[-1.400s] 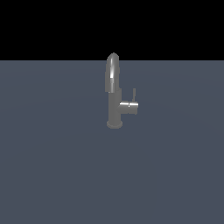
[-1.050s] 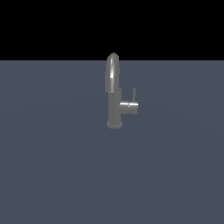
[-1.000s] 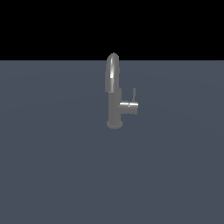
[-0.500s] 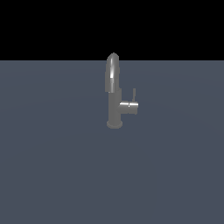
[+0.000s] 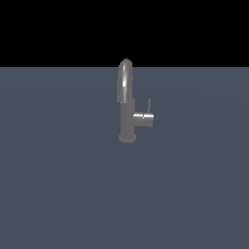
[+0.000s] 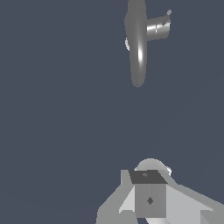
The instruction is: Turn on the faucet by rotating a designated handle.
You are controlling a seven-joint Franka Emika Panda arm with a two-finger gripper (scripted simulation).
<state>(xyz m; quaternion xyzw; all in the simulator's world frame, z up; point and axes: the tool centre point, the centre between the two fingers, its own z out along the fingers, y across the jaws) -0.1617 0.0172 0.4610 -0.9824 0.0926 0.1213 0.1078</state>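
Note:
The grey metallic faucet (image 5: 128,121) stands upright in the middle of the exterior view, its arched spout toward the camera. Its short side stub (image 5: 143,118) points to the exterior view's right. The handle (image 5: 149,105), a thin dark rod, rises from the stub's end. The wrist view looks down on the faucet (image 6: 136,43), with the handle (image 6: 168,13) at the stub's tip. My gripper (image 6: 148,175) shows only in the wrist view, well apart from the faucet. Its fingers sit together as one block with no gap, holding nothing.
The faucet stands on a flat, dark blue-grey surface (image 5: 58,185) that fills both views. A black background lies above it in the exterior view. No arm shows in the exterior view.

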